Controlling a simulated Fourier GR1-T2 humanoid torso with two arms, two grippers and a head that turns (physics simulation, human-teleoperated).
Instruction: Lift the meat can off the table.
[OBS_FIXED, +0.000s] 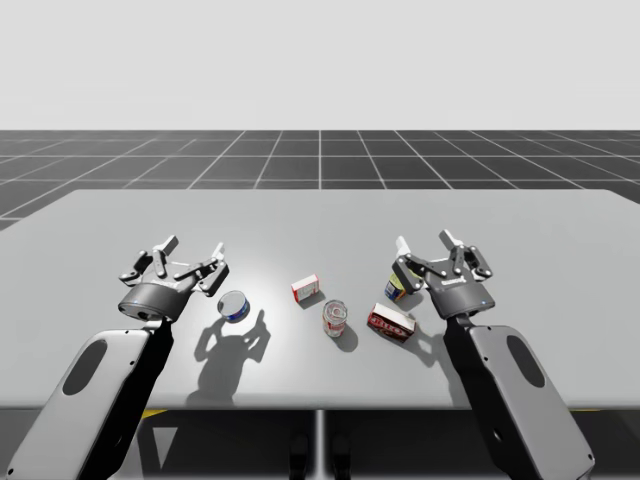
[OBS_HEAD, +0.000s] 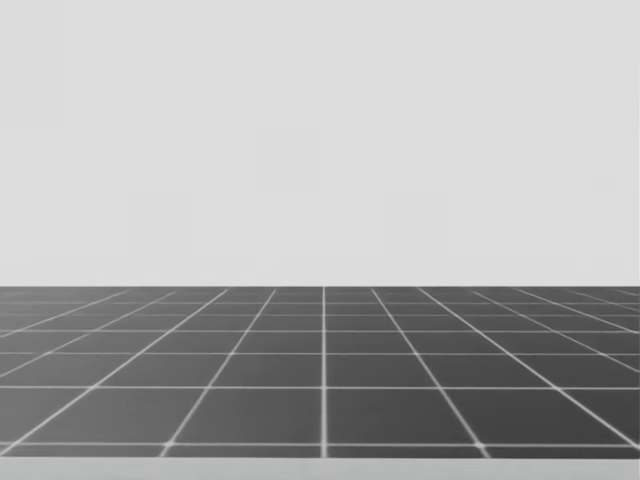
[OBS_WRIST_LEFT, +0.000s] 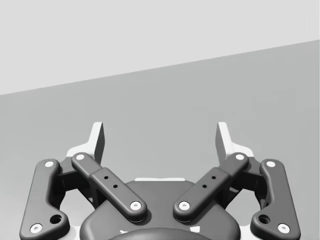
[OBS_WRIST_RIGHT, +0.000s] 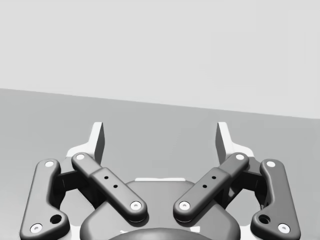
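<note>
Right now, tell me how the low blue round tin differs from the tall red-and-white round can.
The low blue round tin is squat and wide; the tall red-and-white round can is narrower and taller. The tin is blue with a pale top, the can red and white. The tin sits beside my left claw; the can stands nearer the middle of the grey table. Both rest on it.

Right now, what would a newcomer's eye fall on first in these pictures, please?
My two open claws frame a cluster on the grey table: left claw beside a blue round can, right claw at a yellow and blue can. Between them sit a small red and white box, a red and white can and a red box.
</note>
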